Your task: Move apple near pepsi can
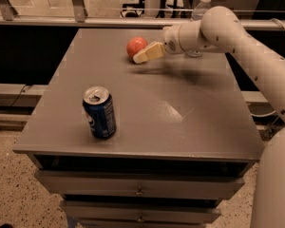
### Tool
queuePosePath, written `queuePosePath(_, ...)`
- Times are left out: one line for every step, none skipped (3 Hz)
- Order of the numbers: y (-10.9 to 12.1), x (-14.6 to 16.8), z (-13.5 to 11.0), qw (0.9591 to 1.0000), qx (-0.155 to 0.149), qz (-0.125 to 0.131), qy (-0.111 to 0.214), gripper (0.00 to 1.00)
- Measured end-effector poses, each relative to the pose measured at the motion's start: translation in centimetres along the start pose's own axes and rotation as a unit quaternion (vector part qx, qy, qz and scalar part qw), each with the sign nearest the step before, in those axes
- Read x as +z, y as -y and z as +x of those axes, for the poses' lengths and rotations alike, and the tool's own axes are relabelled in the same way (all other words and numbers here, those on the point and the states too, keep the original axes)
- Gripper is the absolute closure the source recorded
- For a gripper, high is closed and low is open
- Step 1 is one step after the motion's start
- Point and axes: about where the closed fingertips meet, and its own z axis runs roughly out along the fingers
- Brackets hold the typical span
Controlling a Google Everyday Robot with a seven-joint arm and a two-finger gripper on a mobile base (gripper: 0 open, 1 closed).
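One table (180,113) carries all items; its top is flat, matte grey and rectangular, with metal drawers (140,191) below the front edge.

1. Left front: the pepsi can (99,113) stands upright near the front left corner. It is a dark blue aluminium cylinder with a silver top, a pull tab and a white-red logo on its side.
2. Centre rear: the apple (136,45) is small, round, smooth and red-orange. It sits well apart from the can, toward the back edge.
3. Just right of the apple: the gripper (138,56) reaches in from the right, over the rear part of the table. Its fingers (149,52) are cream, wedge-shaped and smooth, and they are open beside the apple. The near one lies near the fruit's lower right side; the far one is hidden behind it.
4. Right: the arm (237,37) is white, rounded and glossy, and slopes down to the right edge.
5. Behind the arm: a clear plastic water bottle (203,4) with a white cap stands upright.
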Motion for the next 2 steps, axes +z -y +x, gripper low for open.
queuePosePath(-1.2, 2.1, -1.0, 0.9997, 0.001, -0.021, 0.009, 0.00)
queuePosePath(-2.1, 3.6, -1.4, 0.9993, 0.004, -0.034, 0.012, 0.00)
